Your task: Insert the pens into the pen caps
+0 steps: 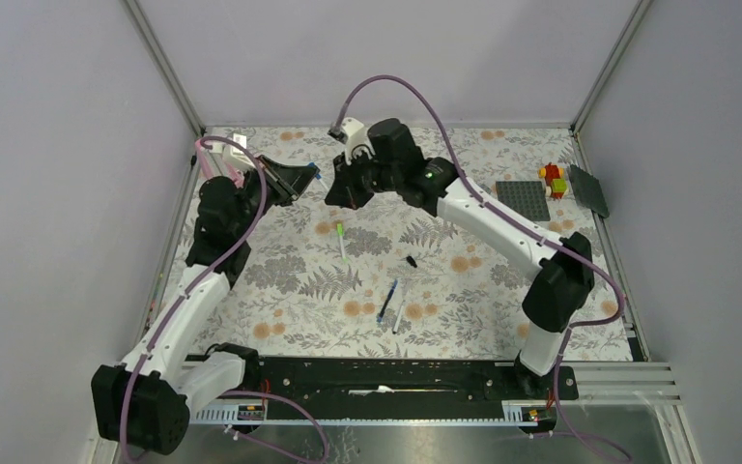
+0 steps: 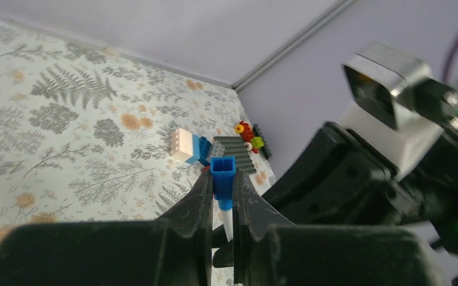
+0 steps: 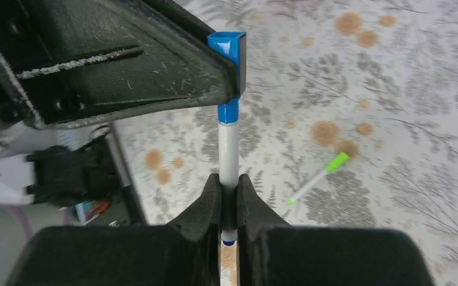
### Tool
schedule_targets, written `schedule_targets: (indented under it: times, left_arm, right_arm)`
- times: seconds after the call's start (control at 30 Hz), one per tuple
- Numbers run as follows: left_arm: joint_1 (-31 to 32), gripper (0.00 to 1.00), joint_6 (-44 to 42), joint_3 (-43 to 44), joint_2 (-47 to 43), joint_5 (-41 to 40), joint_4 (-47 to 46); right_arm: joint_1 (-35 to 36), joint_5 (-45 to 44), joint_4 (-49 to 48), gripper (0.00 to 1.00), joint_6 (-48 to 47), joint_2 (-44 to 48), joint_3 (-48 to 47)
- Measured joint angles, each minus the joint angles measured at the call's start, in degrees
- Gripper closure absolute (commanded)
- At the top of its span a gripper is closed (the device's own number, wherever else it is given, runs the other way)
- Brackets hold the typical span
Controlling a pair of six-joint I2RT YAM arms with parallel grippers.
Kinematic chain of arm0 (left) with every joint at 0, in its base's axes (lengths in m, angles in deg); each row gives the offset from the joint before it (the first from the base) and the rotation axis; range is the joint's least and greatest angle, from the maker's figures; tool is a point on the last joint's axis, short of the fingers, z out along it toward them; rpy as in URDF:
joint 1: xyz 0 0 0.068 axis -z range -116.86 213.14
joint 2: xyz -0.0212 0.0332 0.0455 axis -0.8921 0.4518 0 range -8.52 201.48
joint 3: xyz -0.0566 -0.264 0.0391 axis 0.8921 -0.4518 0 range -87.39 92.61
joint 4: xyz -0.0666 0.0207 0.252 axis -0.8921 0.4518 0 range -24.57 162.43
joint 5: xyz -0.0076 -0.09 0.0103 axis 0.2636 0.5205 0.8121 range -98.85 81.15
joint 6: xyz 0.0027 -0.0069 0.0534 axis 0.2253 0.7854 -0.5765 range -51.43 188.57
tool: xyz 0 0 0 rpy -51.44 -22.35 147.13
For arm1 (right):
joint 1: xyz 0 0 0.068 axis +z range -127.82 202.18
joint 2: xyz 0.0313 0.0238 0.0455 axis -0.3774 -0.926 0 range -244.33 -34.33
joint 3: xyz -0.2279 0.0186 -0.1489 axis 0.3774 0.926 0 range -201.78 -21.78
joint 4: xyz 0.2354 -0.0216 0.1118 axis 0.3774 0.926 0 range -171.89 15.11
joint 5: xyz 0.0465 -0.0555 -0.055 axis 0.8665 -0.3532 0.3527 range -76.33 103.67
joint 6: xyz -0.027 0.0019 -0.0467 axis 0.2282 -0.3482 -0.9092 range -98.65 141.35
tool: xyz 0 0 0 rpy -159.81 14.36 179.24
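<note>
My left gripper (image 2: pixel 222 179) is shut on a light blue pen cap (image 2: pixel 223 173), held high above the table at the back. My right gripper (image 3: pixel 229 182) is shut on a white-barrelled pen (image 3: pixel 228 149). The pen's blue end runs straight up into that cap (image 3: pixel 229 53). In the top view the two grippers meet nose to nose, left (image 1: pixel 304 179) and right (image 1: pixel 336 189). On the table lie a white pen with a green cap on it (image 1: pixel 340 237), a loose black cap (image 1: pixel 412 261), a dark blue pen (image 1: pixel 387 300) and another white pen (image 1: pixel 399 316).
Coloured toy bricks (image 1: pixel 553 180) stand beside a grey baseplate (image 1: pixel 524 198) and a dark plate (image 1: pixel 589 190) at the back right. A white and blue brick (image 2: pixel 188 146) lies near them. Walls close in the patterned mat on three sides.
</note>
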Motion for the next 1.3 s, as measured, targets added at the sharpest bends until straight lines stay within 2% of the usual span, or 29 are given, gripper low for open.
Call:
schedule_targets:
  times: [0.2,0.37,0.53,0.67,0.77,0.9,1.1,1.2,1.3]
  left_arm:
    - [0.0,1.00,-0.6,-1.9,-3.7,4.8,-4.5]
    - [0.0,1.00,-0.3,-3.3,-5.6,7.8,-9.1]
    - [0.0,1.00,0.6,-4.0,-7.6,9.7,-13.9]
    - [0.1,1.00,1.2,-4.1,-8.2,10.3,-16.6]
    - [0.1,1.00,1.4,-4.3,-8.2,9.8,-17.2]
    - [0.1,1.00,1.3,-4.6,-6.9,7.9,-16.1]
    - [0.1,1.00,1.3,-5.0,-1.9,2.1,-10.5]
    - [0.2,1.00,1.1,-4.9,-0.3,0.8,-6.2]
    - [0.5,1.00,1.0,-4.9,0.9,0.6,-2.9]
  right_arm:
    - [-5.2,21.6,-8.5,1.00,7.8,2.2,5.1]
    - [-7.5,34.6,-17.4,1.00,15.5,2.2,7.7]
    - [-8.1,43.0,-28.2,1.00,22.9,2.2,9.2]
    - [-8.2,45.8,-34.6,1.00,27.5,2.1,9.9]
    - [-8.3,45.5,-35.4,1.00,28.2,2.1,10.1]
    - [-8.1,40.6,-30.5,1.00,24.5,2.1,10.0]
    - [-5.1,18.6,-10.0,1.00,16.2,0.6,5.2]
    - [-3.4,10.8,-4.2,1.00,14.5,-0.7,3.6]
    - [-2.4,6.8,-0.8,1.00,13.8,-1.2,3.6]
